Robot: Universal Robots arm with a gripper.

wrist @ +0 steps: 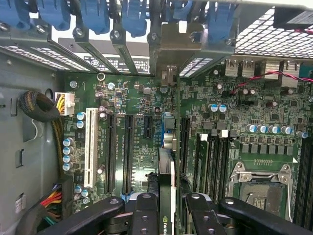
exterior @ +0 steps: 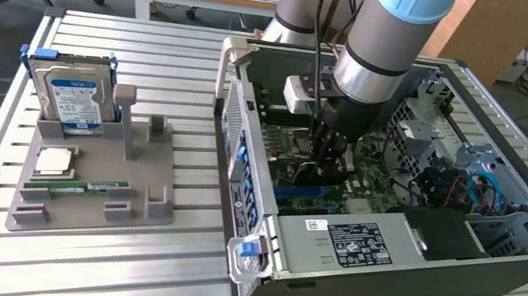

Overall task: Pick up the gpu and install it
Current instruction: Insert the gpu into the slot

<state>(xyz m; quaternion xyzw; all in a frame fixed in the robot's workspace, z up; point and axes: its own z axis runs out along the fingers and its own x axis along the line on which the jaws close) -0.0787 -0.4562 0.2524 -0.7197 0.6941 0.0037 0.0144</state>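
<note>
Insertion stage, judging by the layout: gripper [exterior: 331,156] deep inside the open computer case [exterior: 503,268], clamped shut on the gpu [wrist: 166,169], with black fingers [wrist: 146,213] pressing on either face of the card. Seen edge-on from the wrist, thin and upright over the motherboard [wrist: 142,98], lined up with what looks like the blue slot [wrist: 164,128] between the black slots and the memory sockets. Hard to tell whether already touching that slot or just above it. Worth holding the card square to the board, leaning neither toward the white slot [wrist: 90,147] nor toward the CPU socket [wrist: 261,188], since a tilted edge connector would likely bind. Worth aiming the metal end at the bay under the blue latches [wrist: 134,14] on the case's rear wall, so that bracket and connector meet their places together. Best pressed straight and evenly, with a firm grip and no side load on the board. Off to the exterior view's left, well apart from the case, a grey holder tray [exterior: 84,210] on the slatted table [exterior: 111,276], carrying the hard drive [exterior: 72,94] and a small RAM stick [exterior: 92,186].
</note>
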